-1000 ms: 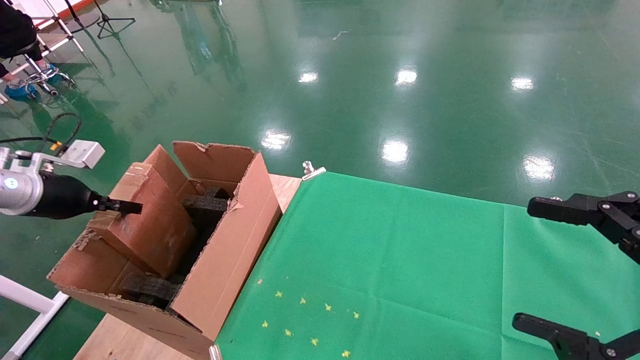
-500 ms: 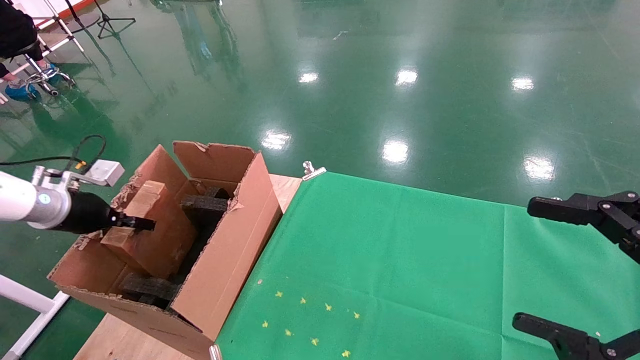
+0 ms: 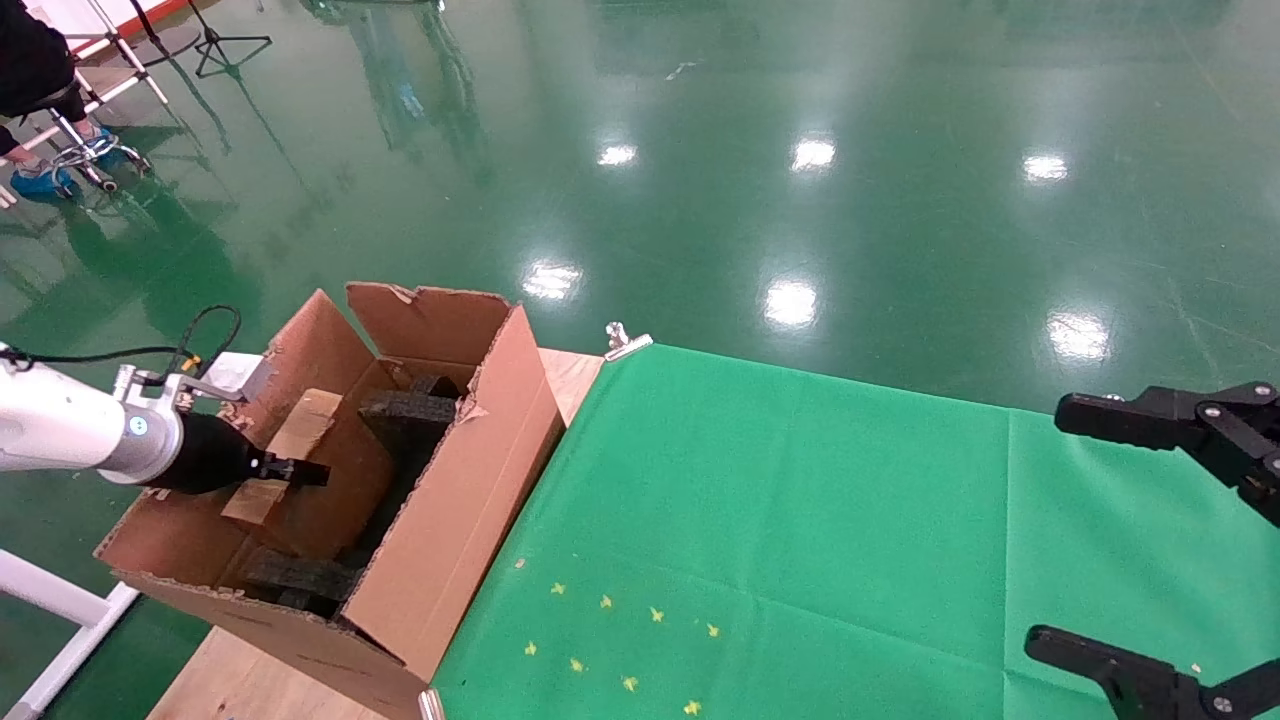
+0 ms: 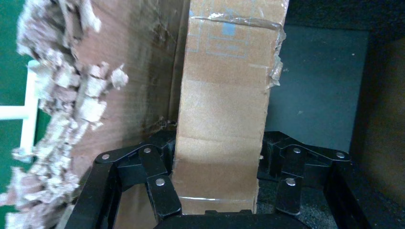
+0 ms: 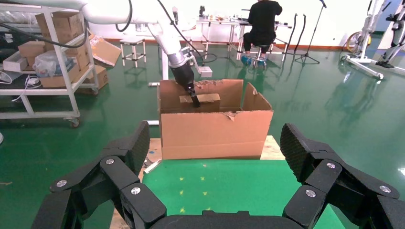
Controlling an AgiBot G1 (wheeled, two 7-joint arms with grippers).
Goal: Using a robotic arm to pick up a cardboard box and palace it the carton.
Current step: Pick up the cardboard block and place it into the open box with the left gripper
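Left gripper (image 3: 290,470) clamped on cardboard box (image 3: 320,480), inside carton (image 3: 440,530) at 9 o'clock. Right gripper (image 5: 215,157) spread wide, idle at 3 o'clock.

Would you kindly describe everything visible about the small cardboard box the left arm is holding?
The cardboard box is a small, plain brown, closed rectangular box with clear tape and faint blue print on one end. It is tilted, partly lowered inside the carton, beside the dark foam blocks. The left gripper is shut on it; in the left wrist view the black fingers press both sides.
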